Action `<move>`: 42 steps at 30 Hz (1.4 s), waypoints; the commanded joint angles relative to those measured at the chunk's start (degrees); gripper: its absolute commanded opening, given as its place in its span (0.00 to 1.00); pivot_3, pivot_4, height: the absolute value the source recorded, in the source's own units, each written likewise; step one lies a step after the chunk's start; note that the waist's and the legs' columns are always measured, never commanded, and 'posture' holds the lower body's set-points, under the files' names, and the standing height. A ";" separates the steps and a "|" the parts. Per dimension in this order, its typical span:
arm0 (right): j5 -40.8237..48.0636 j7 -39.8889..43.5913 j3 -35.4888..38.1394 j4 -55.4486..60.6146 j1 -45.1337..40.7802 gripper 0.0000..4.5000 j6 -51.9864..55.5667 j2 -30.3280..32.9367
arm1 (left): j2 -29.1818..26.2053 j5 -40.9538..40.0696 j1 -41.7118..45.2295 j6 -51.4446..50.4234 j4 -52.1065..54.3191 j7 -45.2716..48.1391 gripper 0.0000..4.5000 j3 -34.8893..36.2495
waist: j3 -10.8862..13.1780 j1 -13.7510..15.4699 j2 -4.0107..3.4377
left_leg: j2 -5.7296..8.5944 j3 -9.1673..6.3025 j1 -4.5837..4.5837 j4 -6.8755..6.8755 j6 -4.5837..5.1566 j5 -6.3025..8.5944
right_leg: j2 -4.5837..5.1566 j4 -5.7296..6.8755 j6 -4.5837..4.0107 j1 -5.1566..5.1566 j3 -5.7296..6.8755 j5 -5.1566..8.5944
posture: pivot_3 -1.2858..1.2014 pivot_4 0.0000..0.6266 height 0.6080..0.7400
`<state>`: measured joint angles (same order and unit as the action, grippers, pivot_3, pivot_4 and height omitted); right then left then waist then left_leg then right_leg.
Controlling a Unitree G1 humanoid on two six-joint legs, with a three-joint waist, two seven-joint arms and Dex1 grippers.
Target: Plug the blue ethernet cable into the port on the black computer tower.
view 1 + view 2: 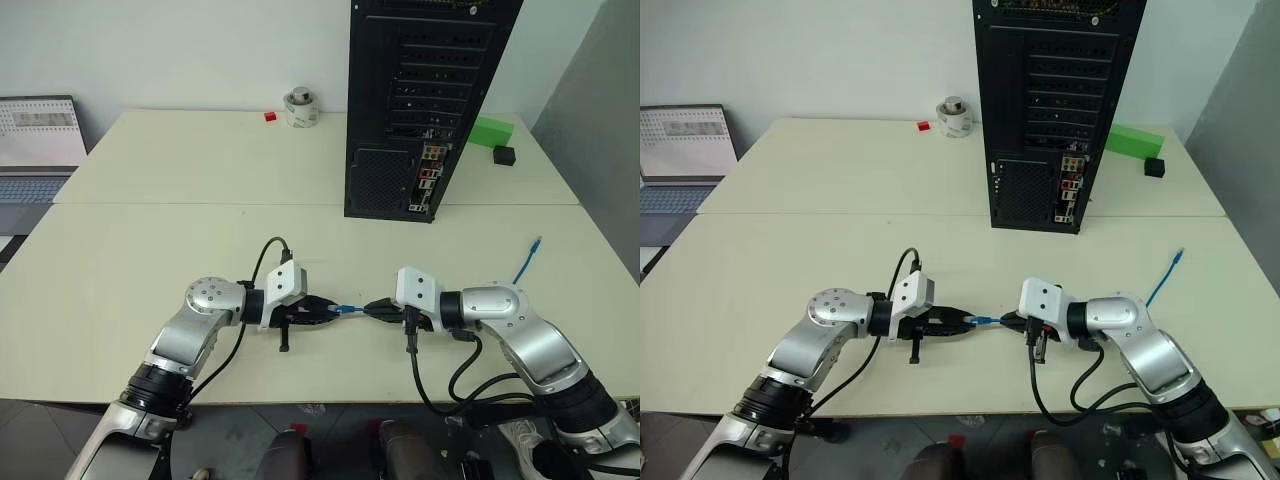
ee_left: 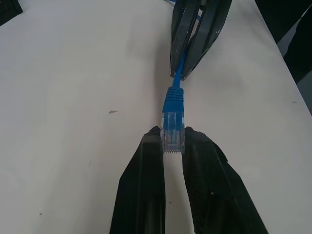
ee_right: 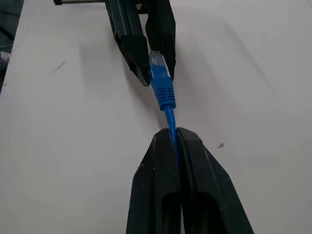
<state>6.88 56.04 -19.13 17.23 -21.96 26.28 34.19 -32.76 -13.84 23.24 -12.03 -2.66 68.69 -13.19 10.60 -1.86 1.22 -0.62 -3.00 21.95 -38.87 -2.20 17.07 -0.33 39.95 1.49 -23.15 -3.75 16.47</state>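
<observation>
The blue ethernet cable [image 1: 345, 309] is stretched between my two grippers, low over the front of the table. My left gripper [image 2: 172, 139] is shut on its clear-blue plug [image 2: 173, 124], which sits between the fingertips. My right gripper [image 3: 173, 134] faces it from the other side, shut on the thin cord just behind the plug's boot. The cable's far end [image 1: 527, 262] lies on the table at the right. The black computer tower [image 1: 420, 100] stands upright at the back, its rear towards me, with a strip of coloured sockets [image 1: 428, 175] low on its right side.
A laptop [image 1: 35, 140] sits at the far left. A roll of tape [image 1: 300, 107] and a small red piece [image 1: 270, 116] lie at the back. A green block [image 1: 490, 131] and a small black block [image 1: 504, 155] sit right of the tower. The table's front edge [image 1: 330, 402] is close below the grippers.
</observation>
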 commanded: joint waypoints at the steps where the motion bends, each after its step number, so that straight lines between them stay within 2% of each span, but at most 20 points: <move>1: 0.56 -0.20 0.83 2.23 -0.82 0.00 -1.12 -0.12 | 0.18 0.36 0.83 1.39 0.41 -0.61 0.06 0.59 | 0.00 0.00 0.00 | 0.00 0.00 0.00 0.00 0.00 0.00 | 0.00 0.00 0.00 0.00 0.00 0.00 | 0.52 0.24 1.00; 2: 0.78 0.12 0.92 2.06 -0.89 0.00 -1.19 0.03 | 0.14 0.32 0.75 1.79 0.37 -0.50 0.06 0.70 | 0.00 0.00 0.00 | -0.01 -0.01 0.00 0.00 0.00 0.00 | 0.00 0.00 0.00 0.00 0.00 0.00 | 0.52 0.24 1.00; 4: 1.28 0.47 1.44 1.73 -1.18 0.11 -1.14 0.20 | 0.12 0.23 0.63 3.28 0.33 -0.15 0.06 0.95 | 0.00 0.00 0.00 | -0.01 0.00 0.00 0.00 0.00 0.00 | 0.00 0.00 0.00 0.00 0.00 0.00 | 0.52 0.24 1.00; 5: 1.49 0.75 1.70 1.58 -1.39 0.13 -1.12 0.41 | -0.03 0.31 0.60 4.35 0.33 0.21 0.06 0.94 | 0.00 0.00 0.00 | -0.01 0.00 0.00 0.00 0.00 0.00 | 0.00 0.00 0.00 0.00 0.00 0.00 | 0.52 0.24 1.00; 11: 6.83 2.88 6.62 1.69 -3.38 0.52 2.92 2.86 | -0.63 2.53 0.08 13.36 -0.25 -0.03 0.06 1.16 | 0.00 0.04 0.00 | 0.00 0.00 0.00 -0.02 0.00 0.00 | 0.02 0.00 0.00 0.00 0.00 0.00 | 0.52 0.24 1.00; 16: 13.97 0.83 11.07 3.31 -3.99 0.79 10.88 1.13 | -0.38 6.04 -0.79 28.03 -3.89 -2.37 0.06 1.86 | 0.00 -0.01 0.00 | -0.02 -0.02 0.00 -0.01 0.00 0.00 | 0.24 -0.01 -0.01 0.01 0.02 -0.01 | 0.52 0.24 1.00; 23: 22.63 -2.81 13.69 4.34 -4.43 0.80 22.38 -2.39 | 0.96 13.28 0.92 56.57 -14.22 -11.08 0.06 2.87 | 0.00 0.09 0.00 | 0.04 0.00 0.01 -0.01 0.00 0.00 | 0.34 0.00 -0.01 0.00 0.02 -0.01 | 0.52 0.24 1.00; 28: 26.28 -4.69 13.97 3.40 -5.73 0.80 26.51 -4.31 | 1.10 18.05 2.43 69.09 -18.91 -17.93 0.06 3.74 | 0.00 0.11 0.00 | 0.06 -0.02 0.04 -0.01 0.01 0.00 | 0.37 -0.01 -0.01 0.00 0.05 -0.01 | 0.52 0.24 1.00; 33: 27.10 -6.35 13.27 1.45 -7.32 0.80 26.64 -6.69 | 0.61 21.79 3.32 74.43 -20.87 -23.54 0.06 3.78 | 0.00 0.04 0.00 | 0.06 -0.02 0.04 -0.01 0.01 0.00 | 0.36 0.00 0.00 -0.01 0.08 -0.02 | 0.52 0.24 1.00; 42: 27.54 -7.24 12.58 0.23 -8.08 0.80 26.59 -9.02 | -0.26 25.86 4.57 76.52 -21.42 -31.17 0.06 3.95 | 0.00 0.04 0.00 | 0.06 -0.07 0.06 -0.01 0.01 0.00 | 0.37 0.00 0.00 -0.01 0.15 -0.02 | 0.52 0.24 1.00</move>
<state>32.89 48.84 -6.99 16.52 -28.82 53.19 25.42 -32.42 11.58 26.81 63.29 -24.82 39.69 -10.68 10.60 -1.81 1.22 -0.56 -3.07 22.01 -38.88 -2.19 17.07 0.03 39.95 1.49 -23.16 -3.60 16.45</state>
